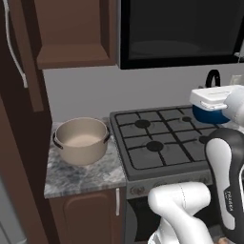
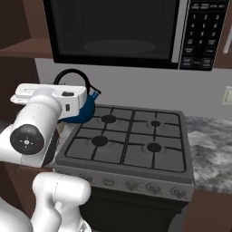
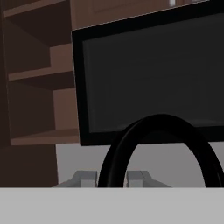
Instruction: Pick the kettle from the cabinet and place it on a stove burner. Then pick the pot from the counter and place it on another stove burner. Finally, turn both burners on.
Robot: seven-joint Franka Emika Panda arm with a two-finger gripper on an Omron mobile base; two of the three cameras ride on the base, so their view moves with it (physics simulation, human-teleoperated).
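Small, round, shiny blue kettle (image 2: 86,108) with a black curved handle, held up above the back left part of the stove (image 2: 131,140). Short spout pointing toward the middle of the stove. Hand (image 3: 112,178) pinched narrow on the thin black handle, one grey fingertip (image 3: 85,177) on each side of the loop. White blocky end of the arm covering the top of the kettle in both base views. Four little round black burners (image 1: 155,146) under dark criss-cross grates on the flat grey metal top, all bare. Big, deep, tan pot (image 1: 81,140) with a pale inside and two dark side handles, sitting on the speckled grey stone table (image 1: 81,178) just left of the stove. Black glossy microwave (image 2: 113,31) above the stove. Dark brown wooden cabinet (image 1: 76,33) up on the left, with open shelves showing in the hand view.
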